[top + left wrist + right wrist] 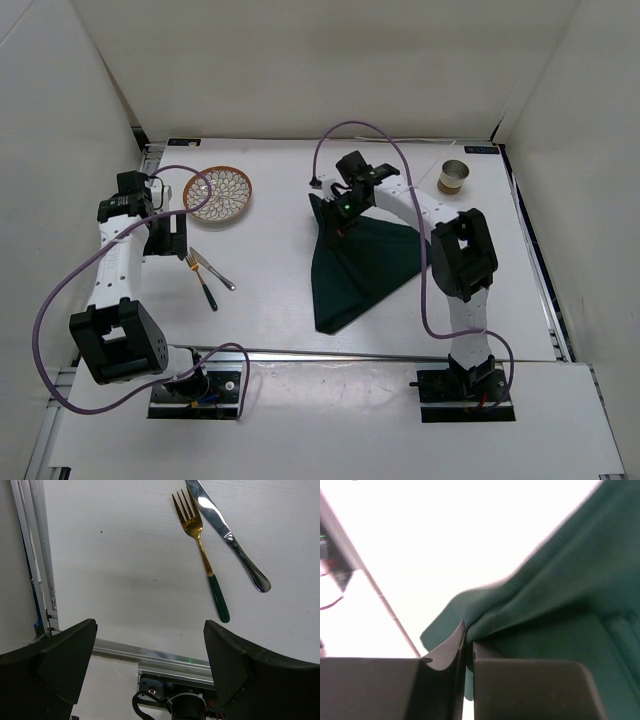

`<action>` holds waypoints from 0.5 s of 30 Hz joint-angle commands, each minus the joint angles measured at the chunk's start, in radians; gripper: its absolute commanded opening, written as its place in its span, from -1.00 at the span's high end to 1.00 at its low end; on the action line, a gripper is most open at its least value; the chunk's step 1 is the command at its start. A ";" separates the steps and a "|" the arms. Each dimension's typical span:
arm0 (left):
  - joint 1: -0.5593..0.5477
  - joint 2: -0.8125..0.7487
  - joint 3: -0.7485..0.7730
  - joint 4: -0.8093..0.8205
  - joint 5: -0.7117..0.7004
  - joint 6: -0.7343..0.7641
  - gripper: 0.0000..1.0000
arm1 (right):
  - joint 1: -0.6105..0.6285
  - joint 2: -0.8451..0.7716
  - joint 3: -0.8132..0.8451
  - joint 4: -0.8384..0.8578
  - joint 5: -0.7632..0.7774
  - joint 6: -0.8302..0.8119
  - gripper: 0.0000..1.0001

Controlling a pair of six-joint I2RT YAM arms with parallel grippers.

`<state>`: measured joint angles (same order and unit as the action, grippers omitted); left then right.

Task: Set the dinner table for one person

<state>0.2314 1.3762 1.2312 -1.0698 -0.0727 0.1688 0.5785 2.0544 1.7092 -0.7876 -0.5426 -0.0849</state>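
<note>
Right fingers pinch cloth at its far end above the tabletop: soft, limp, probably best held by corners. Left fingers spread.

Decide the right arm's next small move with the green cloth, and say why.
Probably draw the held corner outward, away from the folds. The right end effector is shut on one corner of the green cloth, which lies bunched in a triangle rather than flat on the dinner table.
</note>
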 commanded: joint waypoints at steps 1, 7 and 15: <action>-0.004 -0.022 0.030 -0.002 -0.026 0.012 -1.00 | 0.044 0.027 0.094 -0.021 -0.170 0.028 0.92; -0.004 -0.022 0.050 -0.032 -0.026 0.024 -1.00 | 0.102 0.182 0.280 -0.065 -0.218 0.040 -0.45; -0.004 -0.011 0.070 -0.051 -0.026 0.024 -1.00 | 0.127 0.084 0.242 -0.075 -0.044 -0.035 -0.91</action>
<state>0.2314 1.3777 1.2621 -1.1118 -0.0883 0.1848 0.7139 2.2398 1.9499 -0.8471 -0.6949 -0.0662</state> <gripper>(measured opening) 0.988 0.955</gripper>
